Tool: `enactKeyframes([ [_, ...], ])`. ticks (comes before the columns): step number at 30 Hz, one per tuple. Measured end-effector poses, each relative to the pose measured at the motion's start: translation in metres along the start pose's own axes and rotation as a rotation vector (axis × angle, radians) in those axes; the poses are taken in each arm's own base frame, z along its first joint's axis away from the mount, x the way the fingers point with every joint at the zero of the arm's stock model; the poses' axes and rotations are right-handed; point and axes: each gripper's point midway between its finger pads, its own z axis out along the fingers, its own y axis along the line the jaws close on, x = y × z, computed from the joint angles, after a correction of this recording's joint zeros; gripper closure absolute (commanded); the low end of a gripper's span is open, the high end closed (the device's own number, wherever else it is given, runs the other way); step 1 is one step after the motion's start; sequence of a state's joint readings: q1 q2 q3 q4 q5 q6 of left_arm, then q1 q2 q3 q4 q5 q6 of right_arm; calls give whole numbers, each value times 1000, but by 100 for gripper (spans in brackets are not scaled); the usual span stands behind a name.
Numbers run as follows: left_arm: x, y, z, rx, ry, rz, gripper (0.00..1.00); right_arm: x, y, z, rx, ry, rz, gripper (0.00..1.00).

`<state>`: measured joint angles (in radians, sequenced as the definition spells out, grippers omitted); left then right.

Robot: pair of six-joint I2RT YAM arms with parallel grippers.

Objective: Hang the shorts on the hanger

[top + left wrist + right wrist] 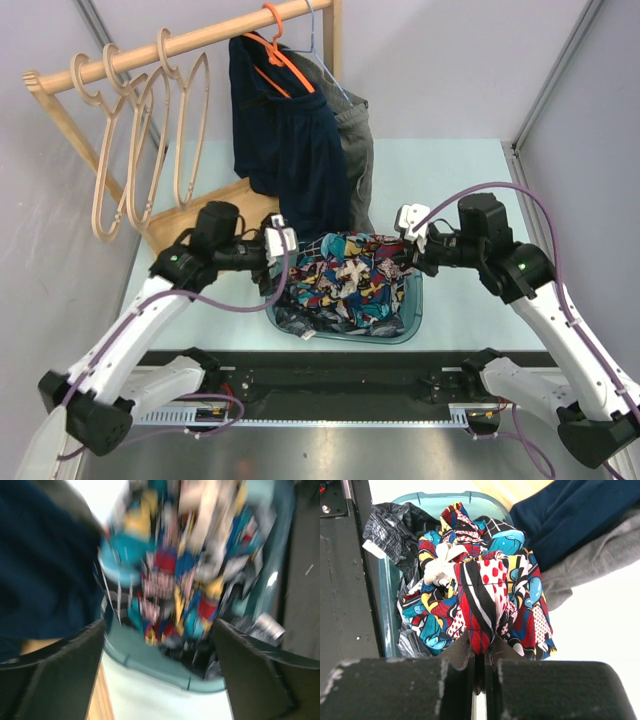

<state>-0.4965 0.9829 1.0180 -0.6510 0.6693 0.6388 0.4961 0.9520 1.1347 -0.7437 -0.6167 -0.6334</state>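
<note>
While the right tool pinches shorts, the white tag is illegible.

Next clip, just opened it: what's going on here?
The right hand is shut on a fold of the bright comic-print fabric shorts, which lie bunched in a teal plastic bin. The left hand is open at the bin's left side, holding nothing. The light beige wooden hangers hang bare on the wooden rail, so the shorts are not yet on one.
</note>
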Motion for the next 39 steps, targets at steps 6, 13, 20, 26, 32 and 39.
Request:
enactKeyframes([
  [6,89,4,35,41,222,-58,0,1,1,-6,13,0,2,100],
  [13,125,15,60,19,258,-52,5,-2,-4,-6,43,-7,39,100],
  [20,120,28,79,17,215,-93,89,-9,-14,-6,96,-30,77,100],
  [26,81,38,72,1,152,-140,100,-23,-44,-12,265,-79,143,100],
  [32,-49,73,2,-190,-42,-61,100,-68,-89,-47,544,-266,173,100],
  [39,-204,96,-115,-473,-334,105,100,-151,-118,-97,696,-520,115,100],
])
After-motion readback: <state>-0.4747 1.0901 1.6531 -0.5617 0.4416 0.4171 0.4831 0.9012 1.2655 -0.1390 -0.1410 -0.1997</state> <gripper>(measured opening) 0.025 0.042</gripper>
